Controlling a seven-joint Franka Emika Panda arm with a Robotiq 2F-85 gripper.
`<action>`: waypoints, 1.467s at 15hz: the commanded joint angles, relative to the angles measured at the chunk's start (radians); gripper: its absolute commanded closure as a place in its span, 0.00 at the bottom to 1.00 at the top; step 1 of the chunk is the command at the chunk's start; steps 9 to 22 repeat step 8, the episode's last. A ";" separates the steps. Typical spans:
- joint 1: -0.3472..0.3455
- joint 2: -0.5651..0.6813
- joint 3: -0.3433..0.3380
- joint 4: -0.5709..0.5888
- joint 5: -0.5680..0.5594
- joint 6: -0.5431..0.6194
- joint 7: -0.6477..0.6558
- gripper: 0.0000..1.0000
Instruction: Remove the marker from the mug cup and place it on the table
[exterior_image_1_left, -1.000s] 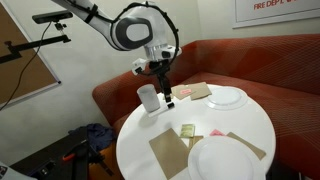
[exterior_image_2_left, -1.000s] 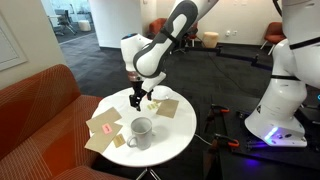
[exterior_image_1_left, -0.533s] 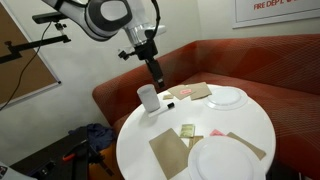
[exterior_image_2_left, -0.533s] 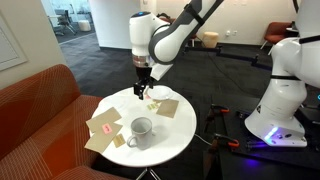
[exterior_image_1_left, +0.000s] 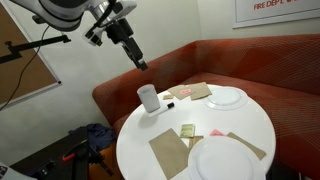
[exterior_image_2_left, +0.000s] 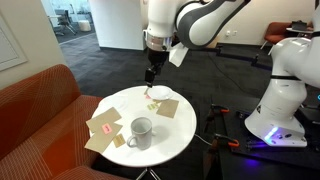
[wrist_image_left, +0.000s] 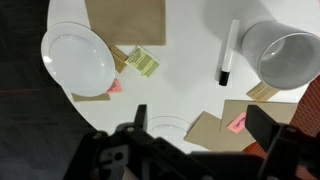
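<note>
The marker (wrist_image_left: 229, 52), whitish with a black end, lies flat on the white table (wrist_image_left: 190, 75) just beside the white mug cup (wrist_image_left: 278, 55). In an exterior view the marker (exterior_image_1_left: 168, 104) rests on the table (exterior_image_1_left: 150, 128) next to the cup (exterior_image_1_left: 148, 97). The cup (exterior_image_2_left: 140, 131) looks empty in the view from the bench side. My gripper (exterior_image_1_left: 140, 62) hangs high above the table, well clear of both, also seen raised in an exterior view (exterior_image_2_left: 150, 75). Its fingers (wrist_image_left: 205, 125) are wide apart and hold nothing.
Two flat white plates (exterior_image_1_left: 226, 97) (exterior_image_1_left: 224, 157) sit on the table, with brown paper sheets (exterior_image_1_left: 170, 153), a green packet (wrist_image_left: 142, 62) and pink notes (wrist_image_left: 238, 122). A red-brown curved bench (exterior_image_1_left: 260, 65) wraps behind the table. A white robot base (exterior_image_2_left: 285, 95) stands nearby.
My gripper has risen from just above the table beside the cup to high above it. The marker stays lying on the table.
</note>
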 joint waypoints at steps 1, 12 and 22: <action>-0.039 -0.127 0.049 -0.096 -0.019 0.031 0.002 0.00; -0.057 -0.084 0.076 -0.055 0.008 0.000 -0.009 0.00; -0.057 -0.084 0.076 -0.055 0.008 0.000 -0.009 0.00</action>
